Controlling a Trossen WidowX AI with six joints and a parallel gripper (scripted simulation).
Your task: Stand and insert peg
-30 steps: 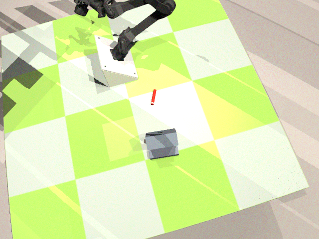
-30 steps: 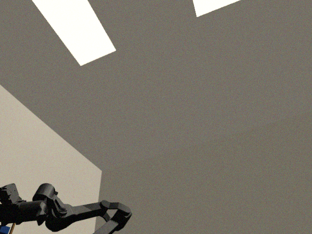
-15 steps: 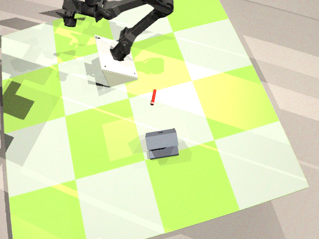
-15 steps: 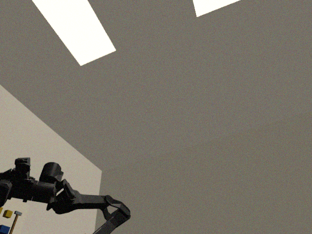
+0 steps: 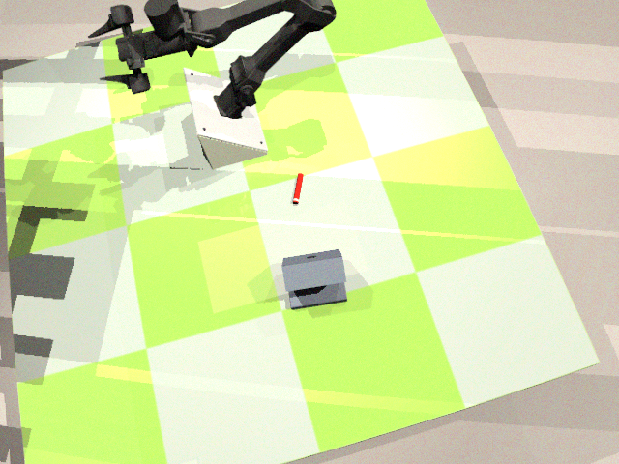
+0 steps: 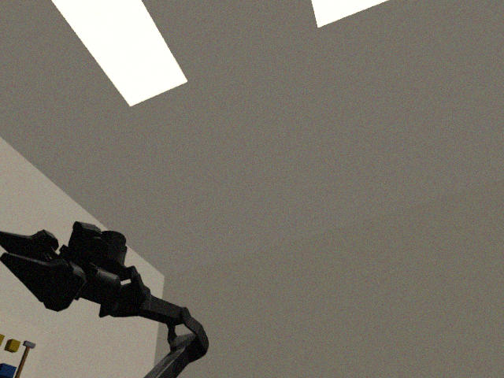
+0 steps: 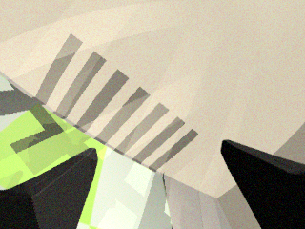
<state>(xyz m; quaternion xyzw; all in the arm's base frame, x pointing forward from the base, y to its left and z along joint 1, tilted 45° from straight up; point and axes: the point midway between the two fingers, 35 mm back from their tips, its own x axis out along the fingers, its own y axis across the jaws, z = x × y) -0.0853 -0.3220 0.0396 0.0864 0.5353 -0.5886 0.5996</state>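
Note:
The red peg [image 5: 298,187] lies flat on the table in the top view, its white-banded end toward the grey-blue sloped panel [image 5: 313,275]. A small dark mark shows on the panel's narrow upper strip; I cannot tell for sure that it is the hole. My gripper [image 5: 96,57] [image 7: 160,151] is open and empty, raised high at the upper left of the top view, far from peg and panel. The wrist view shows both dark fingertips wide apart, with neither peg nor panel between them. The exterior view shows the arm and gripper [image 6: 1,244] at the lower left, but no peg or panel.
The arm's base stands on a white sloped block [image 5: 227,130] with small dark screws. The table [image 5: 224,379] has a green and white checked top. The wrist view shows its edge and the wall or floor beyond. The exterior view shows mostly ceiling, with a hammer [image 6: 23,360] at the lower left.

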